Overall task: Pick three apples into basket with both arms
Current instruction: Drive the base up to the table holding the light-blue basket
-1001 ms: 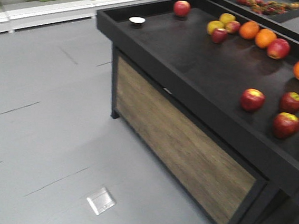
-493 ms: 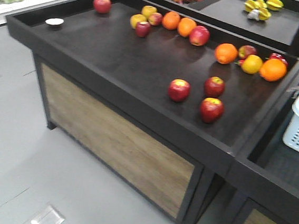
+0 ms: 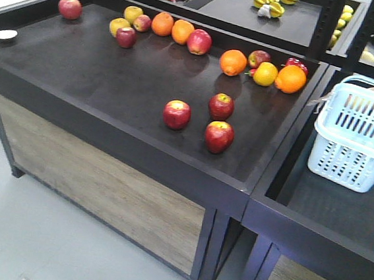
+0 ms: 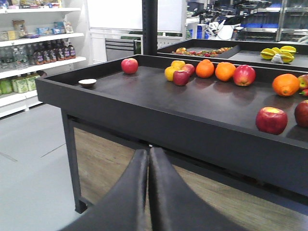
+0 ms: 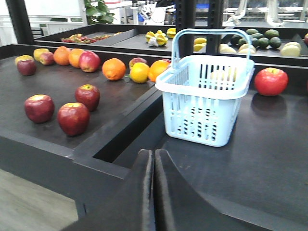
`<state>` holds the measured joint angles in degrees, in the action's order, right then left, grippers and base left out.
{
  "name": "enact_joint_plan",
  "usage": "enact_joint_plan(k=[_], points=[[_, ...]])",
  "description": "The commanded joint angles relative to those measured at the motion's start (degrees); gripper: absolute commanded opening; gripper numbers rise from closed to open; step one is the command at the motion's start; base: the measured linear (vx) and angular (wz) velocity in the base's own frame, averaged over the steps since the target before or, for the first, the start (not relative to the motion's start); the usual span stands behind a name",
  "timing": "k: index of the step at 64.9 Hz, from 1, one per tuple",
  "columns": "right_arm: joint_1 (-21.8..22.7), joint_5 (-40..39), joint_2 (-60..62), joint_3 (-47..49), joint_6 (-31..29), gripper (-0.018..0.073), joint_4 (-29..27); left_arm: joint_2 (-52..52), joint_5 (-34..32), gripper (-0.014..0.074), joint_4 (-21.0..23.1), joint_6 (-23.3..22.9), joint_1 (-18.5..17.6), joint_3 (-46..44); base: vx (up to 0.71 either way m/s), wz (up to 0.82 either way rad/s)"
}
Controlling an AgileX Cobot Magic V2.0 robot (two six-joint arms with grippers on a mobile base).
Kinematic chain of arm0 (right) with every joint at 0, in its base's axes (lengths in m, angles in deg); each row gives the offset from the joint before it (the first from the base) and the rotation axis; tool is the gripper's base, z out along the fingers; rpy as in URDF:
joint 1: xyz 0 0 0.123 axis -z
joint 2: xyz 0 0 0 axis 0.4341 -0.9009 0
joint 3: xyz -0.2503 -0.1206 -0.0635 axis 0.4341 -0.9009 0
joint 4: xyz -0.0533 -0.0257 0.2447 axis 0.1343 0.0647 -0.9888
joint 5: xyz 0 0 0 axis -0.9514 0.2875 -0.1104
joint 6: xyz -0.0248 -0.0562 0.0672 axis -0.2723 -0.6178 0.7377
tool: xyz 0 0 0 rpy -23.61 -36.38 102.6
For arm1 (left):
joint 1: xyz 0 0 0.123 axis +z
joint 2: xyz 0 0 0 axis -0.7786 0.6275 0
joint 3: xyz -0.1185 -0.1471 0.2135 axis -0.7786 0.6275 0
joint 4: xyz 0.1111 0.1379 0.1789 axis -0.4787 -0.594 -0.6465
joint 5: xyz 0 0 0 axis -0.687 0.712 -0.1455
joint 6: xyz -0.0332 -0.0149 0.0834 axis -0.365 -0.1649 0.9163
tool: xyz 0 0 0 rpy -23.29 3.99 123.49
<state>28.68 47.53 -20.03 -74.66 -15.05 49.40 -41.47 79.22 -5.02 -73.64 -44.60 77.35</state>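
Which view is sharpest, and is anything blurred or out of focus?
Front view: soft and hazy overall, apples readable. Left wrist view: left gripper dark and unfocused up close. Right wrist view: sharpest, basket crisp, right gripper blurred near the lens.

Bright, even overhead shop light filled every view. The dark counter (image 3: 101,72) carried a dull sheen and faint, soft shadows beneath the apples (image 3: 177,114). Close to the wrist lenses, the black fingers (image 4: 127,195) looked soft-edged and featureless.
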Motion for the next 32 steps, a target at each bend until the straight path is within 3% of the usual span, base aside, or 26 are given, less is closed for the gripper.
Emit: enact_joint_plan(k=[1,32], points=[[0.4,-4.32,0.6,-0.62,-0.12,-0.0004,0.25,-0.81,-4.15,-0.0006,0.59,-0.09,-0.36,1.34,0.04,-0.15],[0.4,-4.09,0.6,-0.62,-0.12,-0.0004,0.25,-0.81,-4.15,-0.0006,0.59,-0.09,-0.36,1.34,0.06,-0.24]])
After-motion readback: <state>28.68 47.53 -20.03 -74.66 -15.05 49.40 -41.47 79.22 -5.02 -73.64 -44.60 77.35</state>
